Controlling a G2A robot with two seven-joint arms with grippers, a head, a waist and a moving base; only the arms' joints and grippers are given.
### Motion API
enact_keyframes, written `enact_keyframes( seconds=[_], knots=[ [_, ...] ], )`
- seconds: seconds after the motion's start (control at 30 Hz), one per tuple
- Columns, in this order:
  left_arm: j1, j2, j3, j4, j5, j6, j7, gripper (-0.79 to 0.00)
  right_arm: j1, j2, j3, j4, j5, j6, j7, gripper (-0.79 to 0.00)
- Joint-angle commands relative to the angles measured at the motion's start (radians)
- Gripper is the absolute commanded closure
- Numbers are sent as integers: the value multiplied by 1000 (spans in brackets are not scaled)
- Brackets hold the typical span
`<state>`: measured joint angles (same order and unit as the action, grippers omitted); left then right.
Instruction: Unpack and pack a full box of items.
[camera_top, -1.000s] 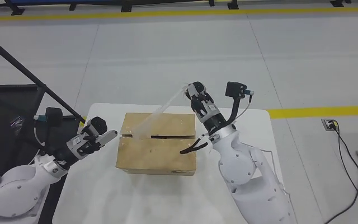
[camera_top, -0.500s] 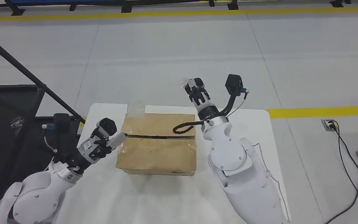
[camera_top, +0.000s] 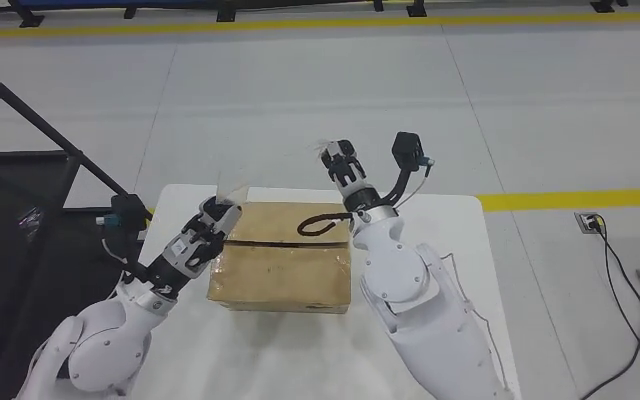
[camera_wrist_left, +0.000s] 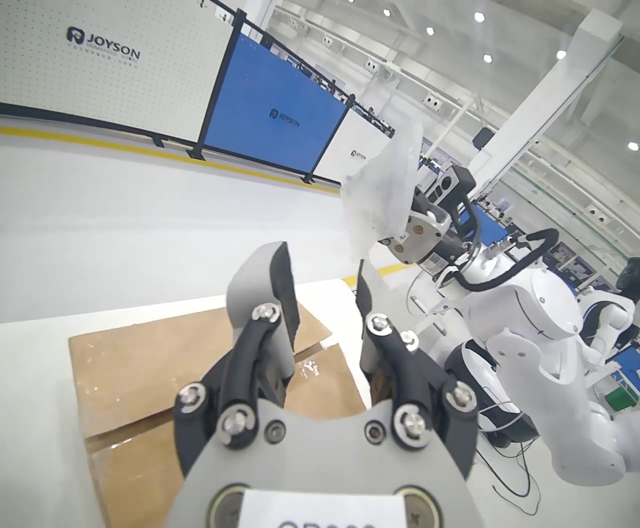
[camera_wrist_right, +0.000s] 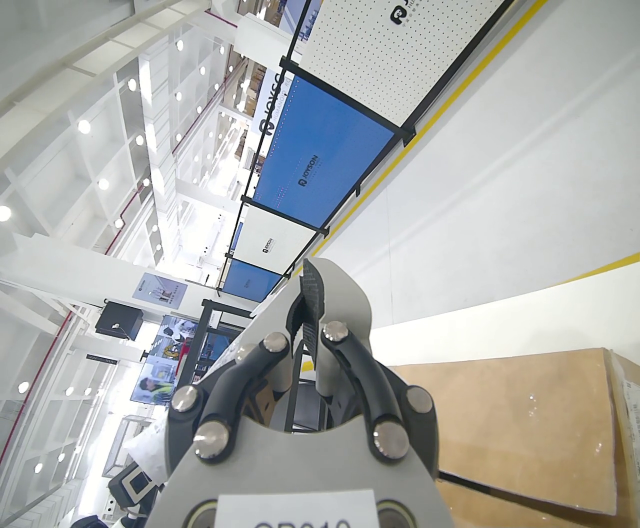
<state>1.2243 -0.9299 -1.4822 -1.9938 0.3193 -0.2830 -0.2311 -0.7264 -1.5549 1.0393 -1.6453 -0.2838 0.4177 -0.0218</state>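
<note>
Top view: cardboard box (camera_top: 285, 270), we judge stiff, heavy; take flaps along the 9-to-3 o'clock seam; left gripper (camera_top: 220, 213) partly open, right gripper (camera_top: 340, 153) pinched closed

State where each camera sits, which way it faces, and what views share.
Top view: above the arms, facing down on table, cardboard box, left hand, right hand.
Left wrist view: on that wrist, facing over the box toward the right arm; own hand open.
Right wrist view: on that wrist, facing hall panels; own hand shut.
All share the box.
</note>
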Motion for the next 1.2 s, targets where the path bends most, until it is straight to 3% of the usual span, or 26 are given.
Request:
enact_keyframes(
  seconds=[0.0, 0.43, 1.17],
  knots=[
    [-9, -2, 7, 3, 0, -3, -2, -246, -1, -2, -1, -1, -5, 1, 3, 0],
    [-10, -16, 8, 9, -22, -19, 24, -175, -14, -15, 10, -10, -23, 12, -5, 0],
    [12, -34, 1, -25, -38, -28, 16, -194, -27, -35, 39, -18, -35, 0, 1, 0]
  ],
)
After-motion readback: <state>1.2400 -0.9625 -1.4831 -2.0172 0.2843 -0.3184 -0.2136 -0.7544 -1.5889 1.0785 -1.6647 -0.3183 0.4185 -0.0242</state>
